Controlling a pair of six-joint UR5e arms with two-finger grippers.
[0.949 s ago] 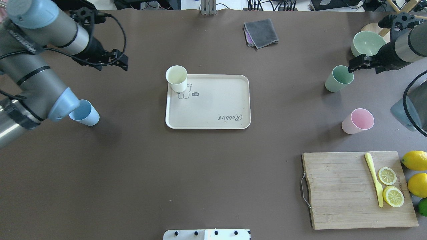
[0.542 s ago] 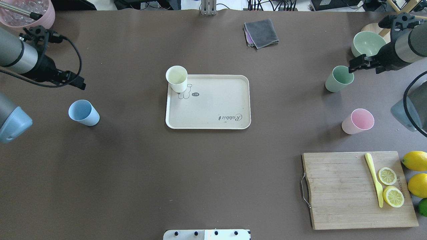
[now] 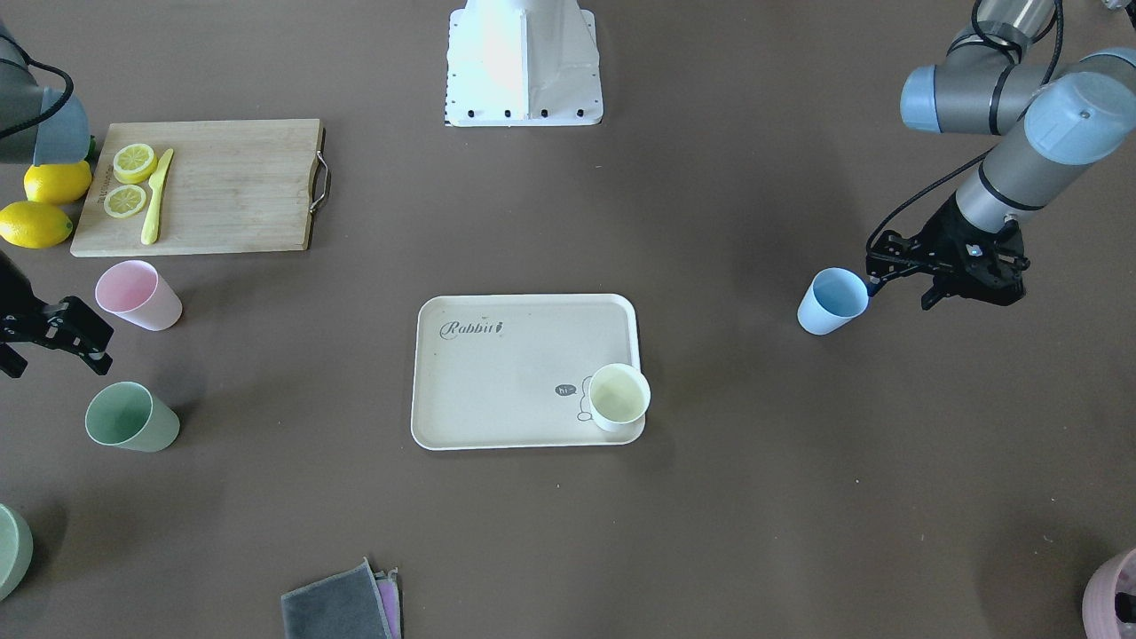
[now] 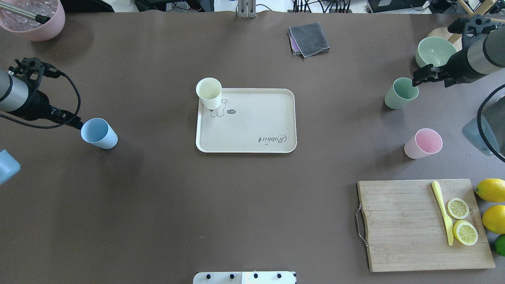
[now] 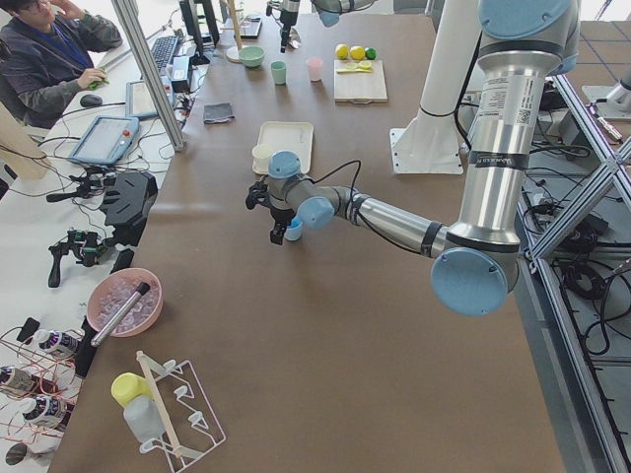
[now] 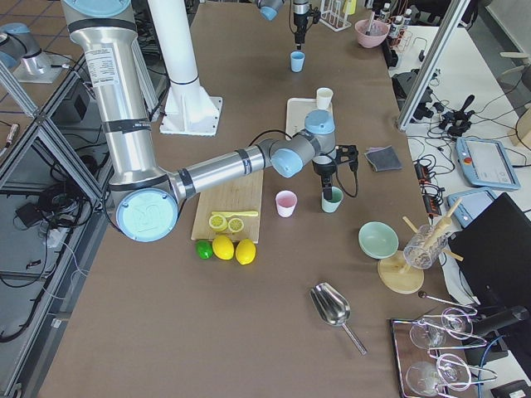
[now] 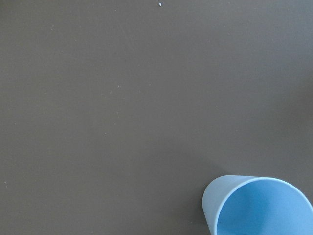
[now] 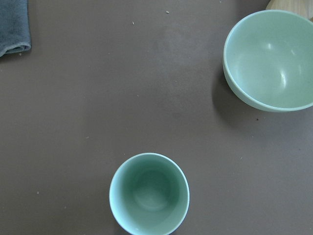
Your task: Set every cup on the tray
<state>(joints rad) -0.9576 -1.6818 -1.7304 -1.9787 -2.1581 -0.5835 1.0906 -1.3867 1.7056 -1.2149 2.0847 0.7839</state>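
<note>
The cream-yellow cup (image 4: 209, 92) stands upright on the far left corner of the beige tray (image 4: 256, 126), also seen in the front view (image 3: 619, 397). The light blue cup (image 4: 98, 133) stands on the table left of the tray. My left gripper (image 4: 75, 123) is open and empty, just left of the blue cup's rim; its wrist view shows the cup (image 7: 261, 205) at the bottom right. The sage green cup (image 4: 401, 93) and pink cup (image 4: 423, 143) stand right of the tray. My right gripper (image 4: 420, 75) is open, above the green cup's right side (image 8: 149, 193).
A green bowl (image 4: 434, 51) sits behind the green cup. A bamboo cutting board (image 4: 406, 232) with lemon slices and a yellow knife lies at the front right, with whole lemons (image 4: 491, 189) beside it. A grey cloth (image 4: 308, 38) lies at the back, and a mauve pot (image 4: 35, 19) at the far left.
My left arm has swung away from the tray, to the left and toward me, bringing its gripper beside the blue cup. The right arm and all the cups have not moved.
</note>
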